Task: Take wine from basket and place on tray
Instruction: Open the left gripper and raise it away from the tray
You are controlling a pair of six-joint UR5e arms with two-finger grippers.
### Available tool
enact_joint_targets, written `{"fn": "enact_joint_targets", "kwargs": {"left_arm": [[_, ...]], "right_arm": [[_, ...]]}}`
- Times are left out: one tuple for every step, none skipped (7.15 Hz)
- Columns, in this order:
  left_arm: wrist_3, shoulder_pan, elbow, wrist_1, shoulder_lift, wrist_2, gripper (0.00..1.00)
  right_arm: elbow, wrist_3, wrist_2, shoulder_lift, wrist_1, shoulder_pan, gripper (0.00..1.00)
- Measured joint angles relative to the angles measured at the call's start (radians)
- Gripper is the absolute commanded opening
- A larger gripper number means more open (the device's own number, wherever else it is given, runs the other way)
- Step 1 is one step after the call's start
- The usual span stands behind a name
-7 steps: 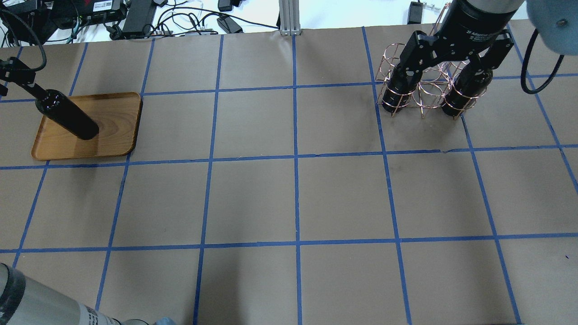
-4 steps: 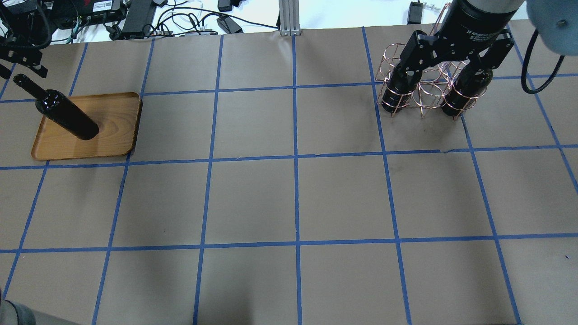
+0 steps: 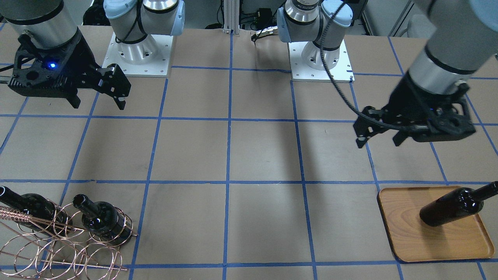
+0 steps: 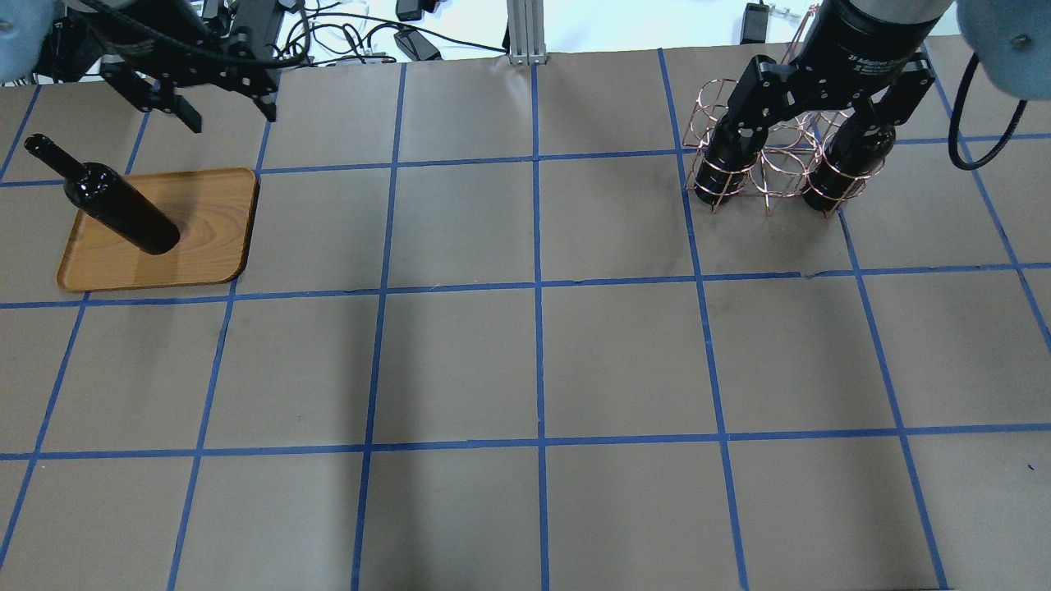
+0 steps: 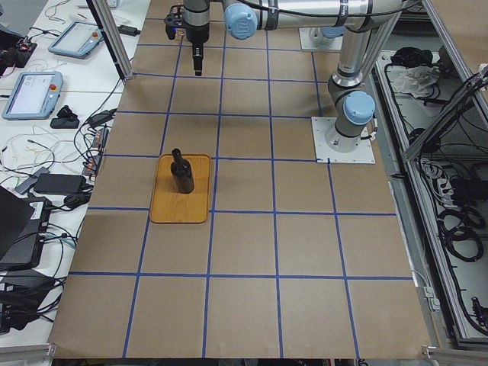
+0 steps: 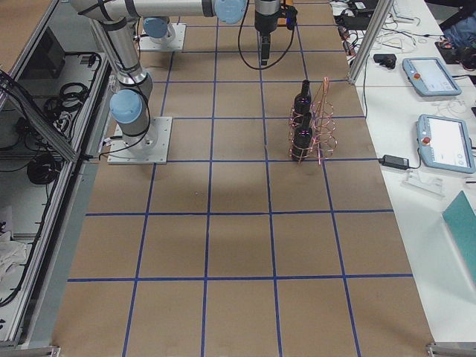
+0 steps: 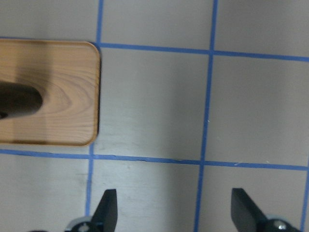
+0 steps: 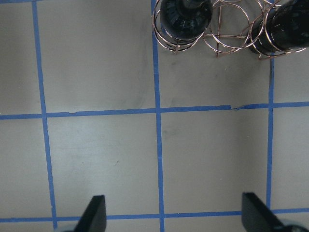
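I saw the wine (image 4: 123,205) standing upright on the tray (image 4: 218,250), with nothing gripping it. The left gripper (image 4: 230,116) hung above the table (image 4: 525,361) near the tray, fingers spread and empty. The right gripper (image 3: 99,105) was also spread and empty, raised on the robot's side of the basket (image 3: 58,249), which held two bottles (image 3: 102,221).

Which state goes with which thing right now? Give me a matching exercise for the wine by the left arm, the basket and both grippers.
Things:
1. wine
2. basket
3. left gripper
4. right gripper

States:
A. holds two other bottles
B. open and empty, above the table near the basket
C. stands upright on the tray, nothing gripping it
D. open and empty, above the table near the tray

Pairs: 1-C, 2-A, 3-D, 4-B
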Motion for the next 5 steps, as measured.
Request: {"fn": "enact_joint_targets", "kwargs": {"left_arm": [[-0.046, -0.055, -0.033, 0.004, 0.022, 0.001, 1.0], [-0.059, -0.078, -0.05, 0.005, 0.041, 0.0, 1.0], [-0.061, -0.088, -0.058, 0.003, 0.055, -0.001, 1.0], [-0.059, -0.095, -0.061, -0.003, 0.064, -0.003, 1.0], [-0.058, -0.1, -0.063, -0.008, 0.072, -0.004, 1.0]], "right_arm": [[0.0, 0.0, -0.003, 0.0, 0.0, 0.0, 1.0], [0.0, 0.0, -0.005, 0.0, 0.001, 0.0, 1.0], [0.0, 0.0, -0.007, 0.0, 0.001, 0.0, 1.0], [0.0, 0.0, -0.007, 0.0, 0.001, 0.0, 1.0], [0.0, 0.0, -0.009, 0.0, 0.001, 0.0, 1.0]]}}
